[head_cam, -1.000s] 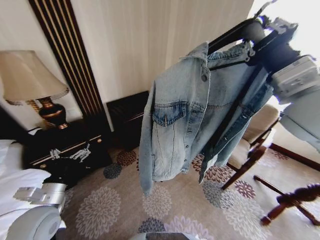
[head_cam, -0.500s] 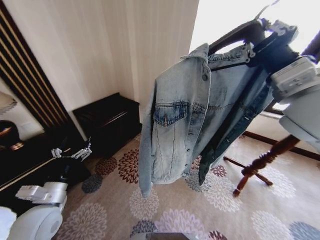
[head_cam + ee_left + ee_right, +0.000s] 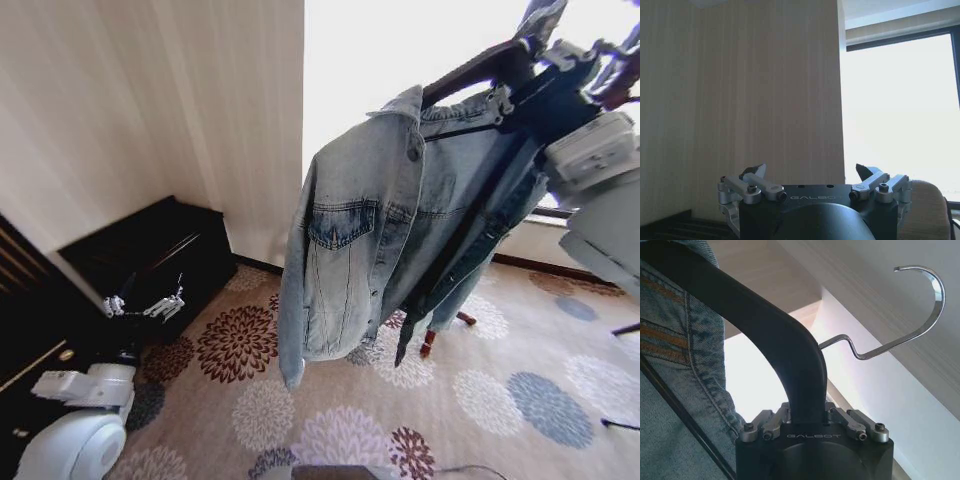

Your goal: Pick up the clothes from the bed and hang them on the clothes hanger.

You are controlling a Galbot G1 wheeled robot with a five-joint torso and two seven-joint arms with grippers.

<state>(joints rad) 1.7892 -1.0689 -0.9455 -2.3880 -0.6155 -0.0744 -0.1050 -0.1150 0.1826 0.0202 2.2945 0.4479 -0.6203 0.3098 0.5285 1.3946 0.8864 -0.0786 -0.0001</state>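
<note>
The room shows a striped wall on the left, a bright window [image 3: 420, 90] far ahead, and a flower-patterned carpet [image 3: 330, 420] below. In front of the window the light-blue denim jacket [image 3: 390, 240] hangs high on the right, already draped over the black clothes hanger [image 3: 470, 72], its sleeve dangling clear of the floor. The right gripper [image 3: 807, 415] is clamped tight around the hanger's thick arm, close under the silver hook [image 3: 920, 300], which points up free with nothing to catch on. Low at the near left, the left gripper [image 3: 811, 172] idles with its fingers spread wide and nothing between them. The risk I see: the jacket sits lopsided, its front hanging open, so a swing or tilt of the hanger could let the collar slide off the near shoulder. A pinch so near the hook could also let the hanger twist in the grasp.
</note>
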